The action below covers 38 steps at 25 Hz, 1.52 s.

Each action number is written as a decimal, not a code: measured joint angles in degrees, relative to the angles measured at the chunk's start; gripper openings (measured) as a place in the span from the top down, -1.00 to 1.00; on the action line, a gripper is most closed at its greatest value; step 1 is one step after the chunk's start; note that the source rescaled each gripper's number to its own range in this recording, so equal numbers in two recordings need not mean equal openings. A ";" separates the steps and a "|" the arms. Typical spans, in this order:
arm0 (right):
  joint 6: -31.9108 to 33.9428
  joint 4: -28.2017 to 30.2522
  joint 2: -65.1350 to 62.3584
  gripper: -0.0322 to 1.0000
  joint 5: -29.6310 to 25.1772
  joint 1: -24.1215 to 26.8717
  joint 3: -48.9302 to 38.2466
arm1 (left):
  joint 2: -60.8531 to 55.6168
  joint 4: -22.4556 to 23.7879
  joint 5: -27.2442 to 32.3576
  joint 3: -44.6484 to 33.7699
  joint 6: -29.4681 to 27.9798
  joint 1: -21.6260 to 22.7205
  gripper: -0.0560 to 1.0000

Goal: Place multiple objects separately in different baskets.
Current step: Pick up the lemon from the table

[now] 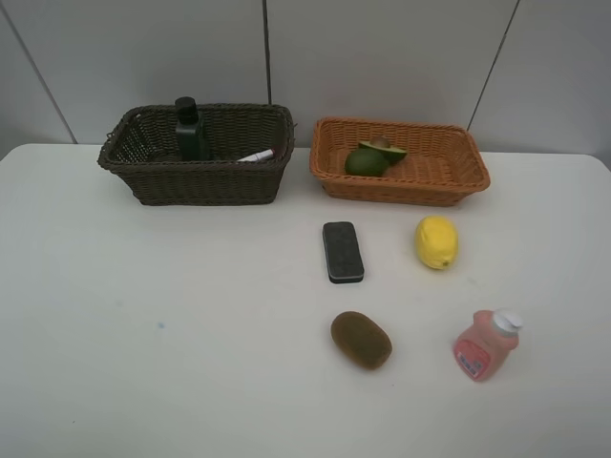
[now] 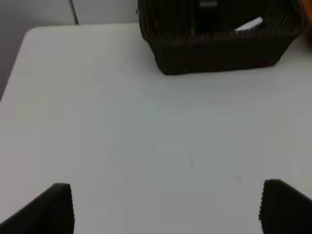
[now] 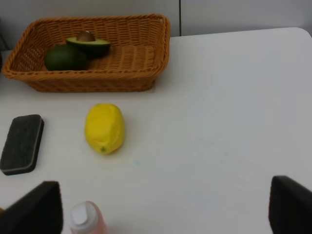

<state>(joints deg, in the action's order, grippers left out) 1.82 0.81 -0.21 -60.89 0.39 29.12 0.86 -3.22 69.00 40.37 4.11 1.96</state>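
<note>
The dark brown basket (image 1: 153, 176) at the back left holds the dark green pump bottle (image 1: 190, 132) and the white-pink marker (image 1: 256, 156). The orange-tan basket (image 1: 449, 183) holds the whole avocado (image 1: 366, 162) and the halved avocado (image 1: 384, 148). On the table lie the black eraser (image 1: 343, 251), yellow lemon (image 1: 436, 241), brown kiwi (image 1: 361, 340) and pink bottle (image 1: 485, 345). Neither gripper shows in the high view. My left gripper (image 2: 165, 207) is open over bare table, short of the dark basket (image 2: 219, 53). My right gripper (image 3: 165, 212) is open, near the pink bottle's cap (image 3: 84, 214) and the lemon (image 3: 105, 127).
The white table (image 1: 143, 334) runs to a grey panelled wall behind the baskets. The right wrist view also shows the eraser (image 3: 22, 143) and the orange-tan basket (image 3: 92, 80).
</note>
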 joint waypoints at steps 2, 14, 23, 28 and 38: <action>0.00 0.00 0.00 -1.00 0.00 0.00 0.00 | -1.23 -0.27 0.00 -0.54 0.00 0.00 -1.00; 0.00 0.00 0.00 -1.00 0.00 0.00 0.00 | -1.29 -1.11 -6.40 -10.65 -1.81 -4.66 -1.00; 0.00 -0.02 0.00 -1.00 0.00 0.00 0.00 | -1.29 -1.11 -7.70 -11.31 -2.85 -4.66 -1.00; 0.00 -0.02 0.00 -1.00 0.00 0.00 0.00 | -1.29 -1.11 -7.83 -11.31 -2.91 -4.66 -1.00; 0.00 -0.02 0.00 -1.00 0.00 0.00 0.00 | -1.29 -1.11 -7.83 -11.31 -2.96 -4.84 -1.00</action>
<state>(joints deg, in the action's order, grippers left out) 1.82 0.79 -0.21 -60.89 0.39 29.12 -0.42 -4.33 61.18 29.06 1.15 -2.88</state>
